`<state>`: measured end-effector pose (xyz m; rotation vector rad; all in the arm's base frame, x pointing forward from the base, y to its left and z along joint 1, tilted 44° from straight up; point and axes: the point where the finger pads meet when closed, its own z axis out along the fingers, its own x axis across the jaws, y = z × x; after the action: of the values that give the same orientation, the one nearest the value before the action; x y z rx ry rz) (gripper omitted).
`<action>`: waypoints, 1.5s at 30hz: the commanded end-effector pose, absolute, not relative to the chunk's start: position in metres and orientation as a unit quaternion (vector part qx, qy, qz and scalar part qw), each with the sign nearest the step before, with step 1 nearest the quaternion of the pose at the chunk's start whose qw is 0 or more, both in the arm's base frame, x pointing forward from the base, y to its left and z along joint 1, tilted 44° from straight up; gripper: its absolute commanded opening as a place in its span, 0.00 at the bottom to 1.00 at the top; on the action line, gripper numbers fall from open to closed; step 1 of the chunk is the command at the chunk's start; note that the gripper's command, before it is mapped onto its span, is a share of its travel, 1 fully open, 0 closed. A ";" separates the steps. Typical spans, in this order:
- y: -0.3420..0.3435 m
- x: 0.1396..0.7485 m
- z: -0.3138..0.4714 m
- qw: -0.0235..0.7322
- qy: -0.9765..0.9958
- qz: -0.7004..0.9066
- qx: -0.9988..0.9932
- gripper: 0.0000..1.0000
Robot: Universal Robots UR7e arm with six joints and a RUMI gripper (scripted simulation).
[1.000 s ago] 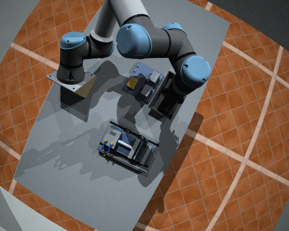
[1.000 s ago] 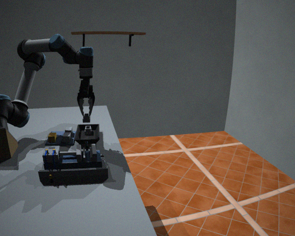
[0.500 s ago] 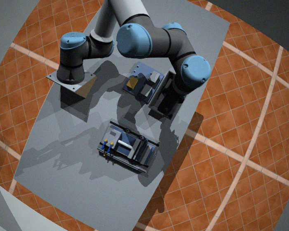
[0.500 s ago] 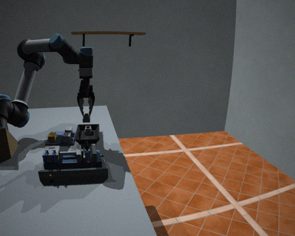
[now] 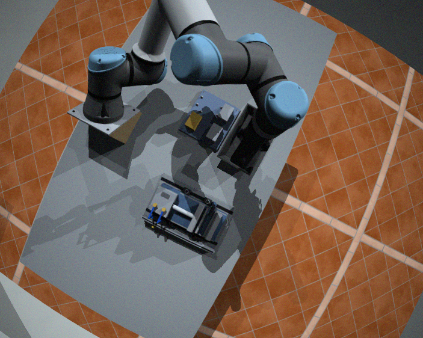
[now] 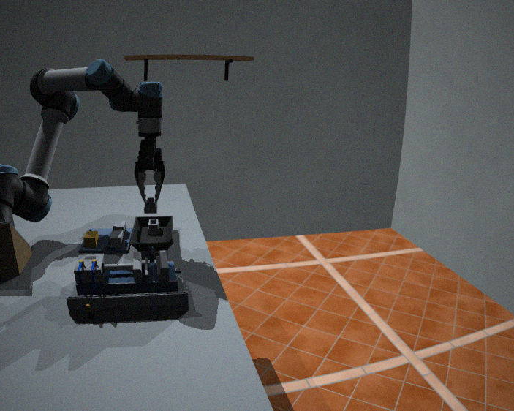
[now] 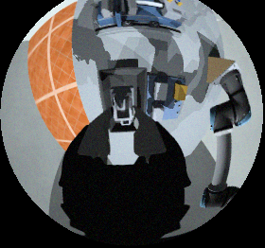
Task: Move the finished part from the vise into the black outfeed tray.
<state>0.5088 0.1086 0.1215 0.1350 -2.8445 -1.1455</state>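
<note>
Gripper [image 6: 149, 197] clamps the finished part [image 6: 150, 205], hanging above the black outfeed tray [image 6: 138, 234] (center-left in the exterior view). Another pocketed block [image 6: 153, 227] sits inside.

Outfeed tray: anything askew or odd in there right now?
Nothing stands out. The black outfeed tray sits flat on the table with one finished part upright inside. The gripper holds the second part above it, apart from both.

Grey arm [image 6: 44, 141], blue joint caps, black pincer [image 6: 149, 197].
</note>
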 end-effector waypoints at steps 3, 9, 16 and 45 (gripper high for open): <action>0.108 0.509 0.122 0.035 -0.926 -0.373 0.044 0.00; 0.108 0.509 0.122 0.035 -0.926 -0.373 0.044 0.00; 0.109 0.509 0.121 0.035 -0.926 -0.373 0.044 0.00; 0.134 0.506 0.095 0.035 -0.926 -0.373 0.044 0.00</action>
<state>0.5059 0.1285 0.1008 0.1354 -2.8441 -1.1457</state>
